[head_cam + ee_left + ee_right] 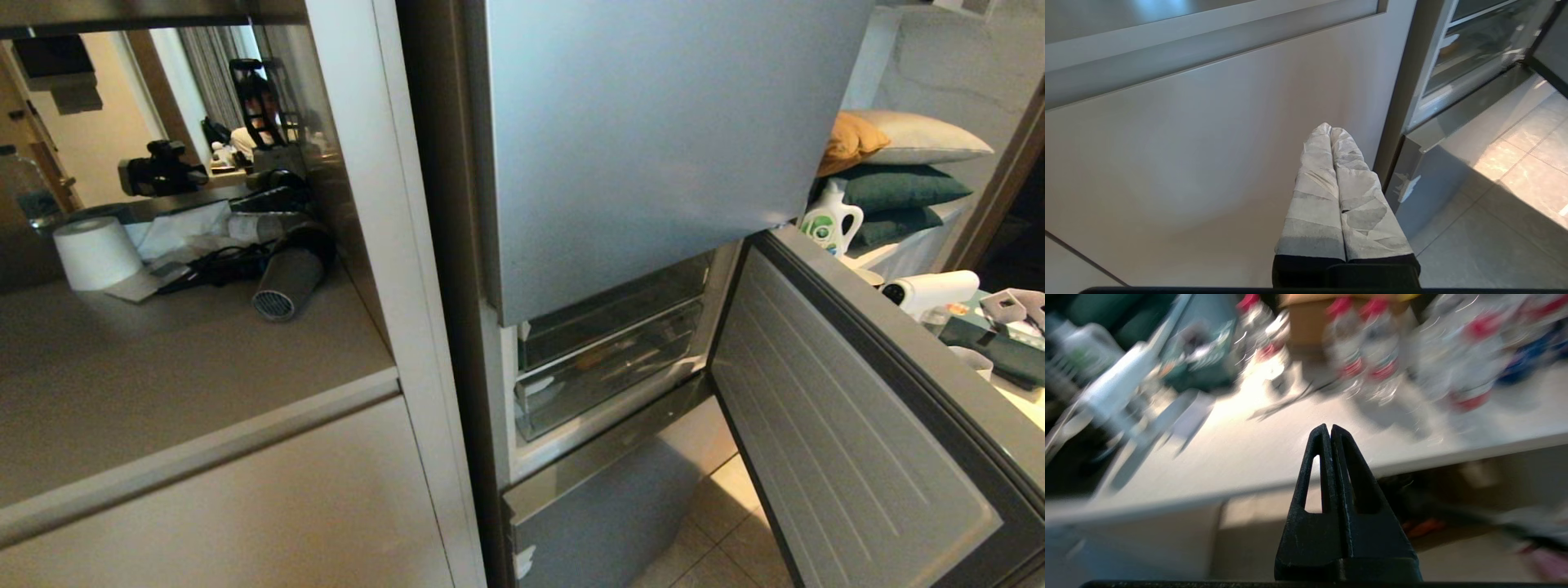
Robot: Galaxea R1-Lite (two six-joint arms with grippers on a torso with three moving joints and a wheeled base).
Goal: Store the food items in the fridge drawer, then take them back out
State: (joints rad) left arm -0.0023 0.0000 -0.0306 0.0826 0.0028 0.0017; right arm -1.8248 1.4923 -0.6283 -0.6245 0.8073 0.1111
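Nearest to me, the left gripper hung low by the white cabinet front, its paper-wrapped fingers pressed together, holding nothing. It looked parked.

The right gripper was outside the head view. Its own camera showed the black fingers closed tip to tip with nothing between them, pointed over a pale table crowded with bottles. That picture was smeared, so I took the arm to be swinging. I could not make out a pepper or a potato on that table.

Further out, the fridge door stood wide open to my right. Inside sat two clear drawers, both pushed in; I took the lower one for the task drawer. Something tan-orange showed faintly through the plastic in both the head and left wrist views, but I could not say which drawer it lay in, nor whether it was the potato. No pepper was visible anywhere.

Beyond that, the counter on my left carried a paper roll and a hair dryer, with no food beside them.

My reading: with the drawer shut, both grippers empty and the food not plainly found, I could not settle which half of the job was under way. If the items were inside, pulling the drawer and lifting them out remained.
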